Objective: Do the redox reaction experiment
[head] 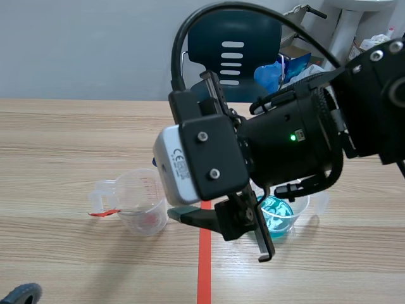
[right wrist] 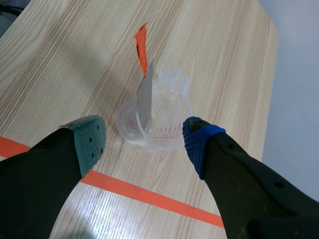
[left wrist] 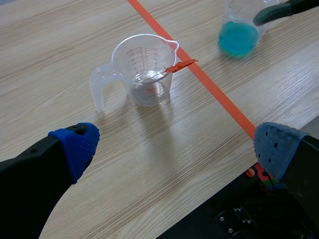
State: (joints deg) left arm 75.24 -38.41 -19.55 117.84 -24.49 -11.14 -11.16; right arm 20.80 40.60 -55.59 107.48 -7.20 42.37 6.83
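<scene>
A clear measuring cup [head: 140,201] stands on the table left of the orange tape line. A thin metal strip with an orange-red end [head: 104,213] leans inside it and sticks out over the rim. A small clear beaker of blue liquid [head: 279,216] stands right of the line. My right gripper [head: 221,231] hangs open above the table between the two vessels. In the right wrist view the cup [right wrist: 158,118] and strip [right wrist: 143,92] lie just ahead of the open right gripper [right wrist: 144,137]. My left gripper [left wrist: 177,149] is open, well short of the cup [left wrist: 144,69] and the beaker [left wrist: 238,36].
The orange tape line [head: 204,266] runs toward the table's front edge. A dark blue chair [head: 234,44] and blue bags [head: 272,73] stand behind the table. The right arm's body [head: 297,139] fills the middle right of the scene view.
</scene>
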